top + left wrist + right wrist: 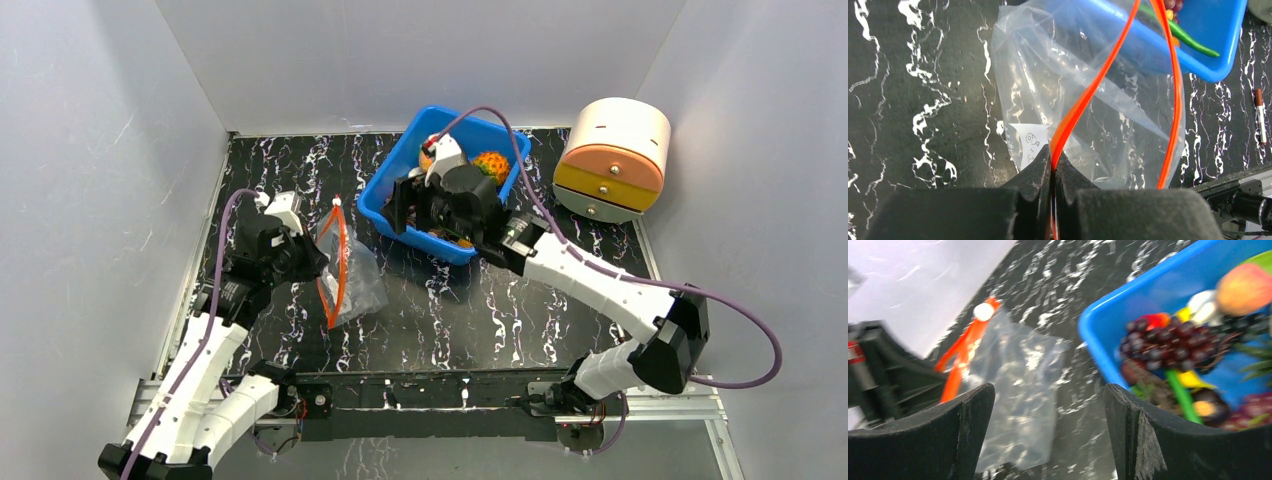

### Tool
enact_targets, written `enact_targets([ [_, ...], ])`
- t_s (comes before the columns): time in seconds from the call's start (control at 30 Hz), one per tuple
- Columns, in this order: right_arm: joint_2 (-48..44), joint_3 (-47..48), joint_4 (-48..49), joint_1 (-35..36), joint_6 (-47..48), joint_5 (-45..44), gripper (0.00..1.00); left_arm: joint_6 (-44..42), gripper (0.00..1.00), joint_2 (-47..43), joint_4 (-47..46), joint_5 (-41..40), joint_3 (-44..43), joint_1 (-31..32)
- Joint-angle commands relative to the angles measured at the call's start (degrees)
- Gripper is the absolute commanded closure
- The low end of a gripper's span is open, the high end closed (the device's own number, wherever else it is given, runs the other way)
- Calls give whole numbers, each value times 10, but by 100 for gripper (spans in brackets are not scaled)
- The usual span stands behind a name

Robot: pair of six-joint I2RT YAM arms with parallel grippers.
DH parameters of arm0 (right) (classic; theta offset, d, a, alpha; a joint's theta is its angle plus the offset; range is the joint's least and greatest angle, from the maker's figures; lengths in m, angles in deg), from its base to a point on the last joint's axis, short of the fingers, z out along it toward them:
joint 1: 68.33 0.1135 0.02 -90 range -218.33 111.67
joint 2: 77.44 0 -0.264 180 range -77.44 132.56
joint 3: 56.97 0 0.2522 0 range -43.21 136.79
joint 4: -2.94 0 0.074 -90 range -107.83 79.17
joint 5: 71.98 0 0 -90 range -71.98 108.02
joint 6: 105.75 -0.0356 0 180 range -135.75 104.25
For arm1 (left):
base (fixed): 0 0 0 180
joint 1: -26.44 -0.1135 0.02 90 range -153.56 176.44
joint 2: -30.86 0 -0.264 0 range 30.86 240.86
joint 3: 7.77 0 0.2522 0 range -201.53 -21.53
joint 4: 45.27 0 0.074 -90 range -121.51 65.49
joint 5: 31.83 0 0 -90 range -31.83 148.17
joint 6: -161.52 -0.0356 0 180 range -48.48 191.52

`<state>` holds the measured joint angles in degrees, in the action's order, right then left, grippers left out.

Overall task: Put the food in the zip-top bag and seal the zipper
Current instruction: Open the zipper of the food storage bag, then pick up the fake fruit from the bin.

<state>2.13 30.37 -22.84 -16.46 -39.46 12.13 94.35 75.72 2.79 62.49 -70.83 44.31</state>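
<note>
Nearest me, the left jaws are pressed together on one run of the zipper [1087, 97], pinching the orange-red strip where it enters the wrist view from below. The other run of the strip curves away to the right, so the mouth of the zip-top bag [357, 283] stands apart in a long loop. The bag hangs from them above the bench [450, 310] left of centre, with its clear body crumpled towards the near side and a white slider tab [337, 202] at the far end of the strip. A small white label [1029, 145] shows through the plastic.

From the bag to the right edge, the near half of the bench is bare dark marble pattern, and only the right forearm crosses above it. A marker pen [1260, 115] lies close to the near rail.

Further out, the blue bin [385, 190] sits just beside the bag, with a narrow strip of bench between them. The right jaws are spread wide with nothing between them, hanging over the bin's near left corner. The food is in the bin: a grape bunch [1168, 342], a peach [1245, 287], a pineapple [490, 163], and a green stem [1180, 395]. The right wrist view is blurred, so I cannot name the smaller pieces.

At the far right stands a round drawer unit [612, 158], close to the bin and hard against the right wall [760, 150].
</note>
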Motion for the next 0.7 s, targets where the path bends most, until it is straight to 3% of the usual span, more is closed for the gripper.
enact_targets([
  [0.0, 33, 78, -66, -24, 144, -58, 21, -41, 100, 11, 30, 6, -74, 1],
  [0.1, 56, 88, -61, -36, 224, -122, 18, -53, 100, 23, 65, -15, -114, 1],
  [0.23, 107, 117, -77, -69, 311, -143, 12, -57, 100, 50, 131, -73, -175, 1],
  [0.33, 149, 119, -67, -85, 374, -200, 3, -58, 100, 63, 165, -80, -202, 1],
  [0.67, 308, 163, -56, -161, 497, -262, 2, -43, 100, 32, 185, -39, -193, 1],
])
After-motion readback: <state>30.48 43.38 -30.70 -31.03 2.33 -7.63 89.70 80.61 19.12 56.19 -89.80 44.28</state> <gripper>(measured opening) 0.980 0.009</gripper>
